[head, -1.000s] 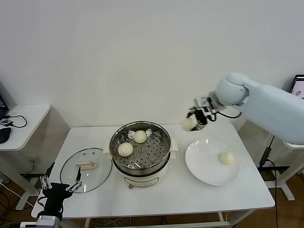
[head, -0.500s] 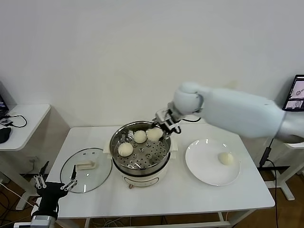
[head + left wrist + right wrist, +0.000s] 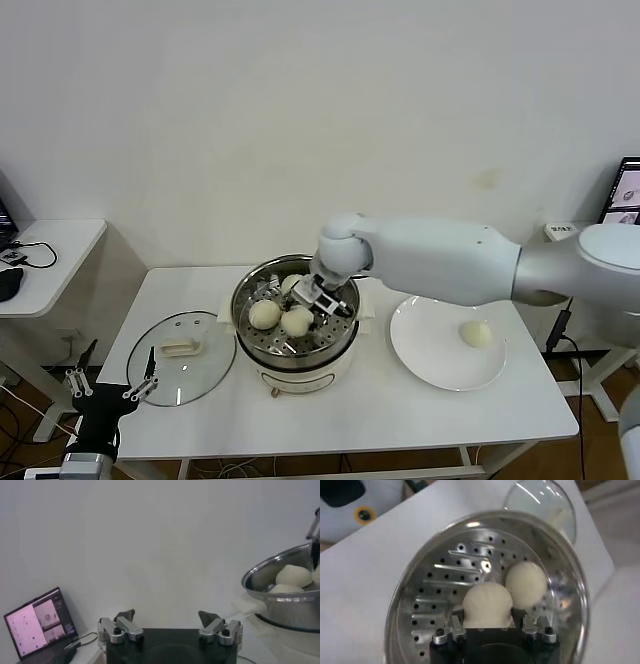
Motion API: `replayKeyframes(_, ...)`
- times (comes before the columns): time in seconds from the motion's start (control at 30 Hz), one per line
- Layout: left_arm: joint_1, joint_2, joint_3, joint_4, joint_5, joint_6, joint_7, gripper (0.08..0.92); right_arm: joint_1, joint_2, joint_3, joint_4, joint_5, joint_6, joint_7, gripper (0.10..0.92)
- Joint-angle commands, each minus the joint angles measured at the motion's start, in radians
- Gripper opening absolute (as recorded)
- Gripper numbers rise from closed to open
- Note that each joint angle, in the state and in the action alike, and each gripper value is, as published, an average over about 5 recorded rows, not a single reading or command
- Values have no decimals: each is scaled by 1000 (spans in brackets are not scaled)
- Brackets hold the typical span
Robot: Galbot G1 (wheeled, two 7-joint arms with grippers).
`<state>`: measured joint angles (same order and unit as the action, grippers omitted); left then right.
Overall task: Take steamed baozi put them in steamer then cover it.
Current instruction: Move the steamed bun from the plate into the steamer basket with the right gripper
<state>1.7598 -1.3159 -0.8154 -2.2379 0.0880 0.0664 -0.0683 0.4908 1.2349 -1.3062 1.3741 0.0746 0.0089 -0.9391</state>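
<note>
The steamer (image 3: 340, 345) stands mid-table, with its perforated tray (image 3: 445, 587) showing. My right gripper (image 3: 306, 308) is low inside it, shut on a baozi (image 3: 297, 322), also seen in the right wrist view (image 3: 487, 602) between the fingers (image 3: 456, 625). A second baozi (image 3: 264, 314) lies beside it and shows in the wrist view too (image 3: 526, 582); a third (image 3: 288, 284) is partly hidden behind the gripper. One baozi (image 3: 476, 333) remains on the white plate (image 3: 425, 350). The cover (image 3: 170, 375) lies flat left of the steamer. My left gripper (image 3: 108, 388) is open and empty at the table's front left.
A side table (image 3: 50, 250) with cables stands at the left. A screen (image 3: 626, 190) is at the far right. The left wrist view shows a laptop (image 3: 40, 625) and the steamer's rim (image 3: 280, 570).
My right gripper carried the baozi from beside the plate, over the steamer's far rim, and down into the middle of the tray. The left gripper shifted slightly.
</note>
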Motion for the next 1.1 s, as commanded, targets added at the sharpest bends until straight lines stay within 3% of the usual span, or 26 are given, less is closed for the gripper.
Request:
replayKeyframes(0.03, 0, 0, -3, 1, -1, -2, -1, 823, -11, 55, -30, -25, -91, 121, -4, 606)
replayKeyframes(0.63, 1, -5, 1, -1, 0, -3, -2, 823, 19, 27, -36, 17, -69, 132, -29, 619)
replayKeyframes(0.93, -1, -1, 2, -3, -1, -3, -2, 823, 63, -11, -18, 39, -37, 124, -39, 799)
replayKeyframes(1.1, -8, 6, 2, -1, -2, -2, -1, 823, 96, -76, 30, 47, 8, 80, -50, 822)
